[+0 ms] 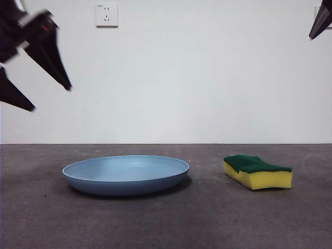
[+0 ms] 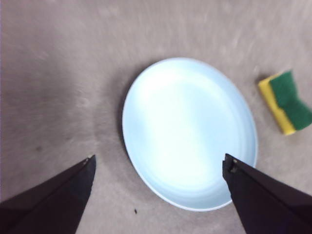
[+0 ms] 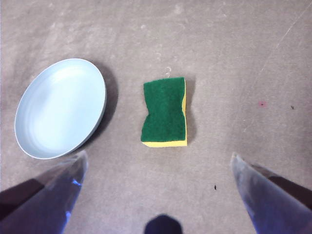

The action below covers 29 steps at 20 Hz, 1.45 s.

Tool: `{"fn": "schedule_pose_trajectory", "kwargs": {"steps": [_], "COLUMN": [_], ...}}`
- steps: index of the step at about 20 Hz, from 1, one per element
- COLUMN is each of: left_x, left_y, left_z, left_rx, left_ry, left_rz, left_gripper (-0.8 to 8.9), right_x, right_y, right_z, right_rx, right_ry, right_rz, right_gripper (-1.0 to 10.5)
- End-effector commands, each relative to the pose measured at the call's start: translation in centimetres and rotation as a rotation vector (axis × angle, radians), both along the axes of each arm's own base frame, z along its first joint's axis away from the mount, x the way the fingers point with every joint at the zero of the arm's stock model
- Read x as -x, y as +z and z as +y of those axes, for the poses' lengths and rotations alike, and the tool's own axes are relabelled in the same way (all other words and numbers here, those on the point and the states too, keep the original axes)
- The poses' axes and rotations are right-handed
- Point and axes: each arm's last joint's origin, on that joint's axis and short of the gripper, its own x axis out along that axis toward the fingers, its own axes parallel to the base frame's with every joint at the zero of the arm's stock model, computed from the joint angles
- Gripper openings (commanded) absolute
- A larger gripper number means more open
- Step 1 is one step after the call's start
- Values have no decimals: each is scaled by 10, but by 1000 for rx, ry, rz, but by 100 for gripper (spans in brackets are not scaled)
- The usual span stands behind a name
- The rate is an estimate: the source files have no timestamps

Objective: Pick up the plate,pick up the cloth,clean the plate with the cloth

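The light-blue plate [image 1: 126, 174] lies flat on the grey table, left of centre. It also shows in the left wrist view [image 2: 187, 131] and the right wrist view [image 3: 61, 107]. The cloth, a yellow sponge with a green scouring layer [image 1: 258, 171], lies to the plate's right, green side up [image 3: 165, 112] [image 2: 286, 101]. My left gripper [image 1: 51, 98] hangs open high above the table at the upper left, above the plate [image 2: 158, 163]. My right gripper [image 3: 158, 161] is open, high above the sponge; only a black tip [image 1: 321, 21] shows at the top right.
A white wall with a power socket [image 1: 106, 15] stands behind the table. The grey table surface [image 1: 166, 223] stretches in front of and around both objects.
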Motion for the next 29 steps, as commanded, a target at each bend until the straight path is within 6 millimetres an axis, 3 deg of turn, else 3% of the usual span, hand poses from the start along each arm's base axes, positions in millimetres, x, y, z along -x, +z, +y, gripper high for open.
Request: {"fn": "schedule_pose_trajectory", "kwargs": {"steps": [1, 5, 8, 13, 20, 22, 25, 29], "left_x": [-25, -61, -76, -85, -87, -87, -87, -86], "left_y": [-9, -24, -44, -78, -95, -96, -96, -94], "left_z": [-9, -23, -31, -39, -55, -59, -59, -59], "left_rx": [-52, -159, -215, -257, -291, -323, -353, -362], "left_ry": [-54, -49, -42, -58, -89, -82, -72, -87], "left_rz": [62, 128, 173, 262, 269, 261, 252, 244], "left_gripper": [436, 436, 435, 435, 434, 318, -23, -8], "right_x": [0, 0, 0, 0, 0, 0, 0, -1], "right_y": [1, 1, 1, 1, 1, 1, 1, 1], "right_z": [0, 0, 0, 0, 0, 0, 0, 0], "right_rx": [-2, -2, -2, -2, -2, -2, -2, -2], "right_ry": [-5, -5, -5, -5, -5, -5, -5, -2], "right_rz": [-4, -4, -4, -4, -4, -4, -4, 1], "right_gripper": [501, 501, 501, 501, 501, 501, 500, 500]}}
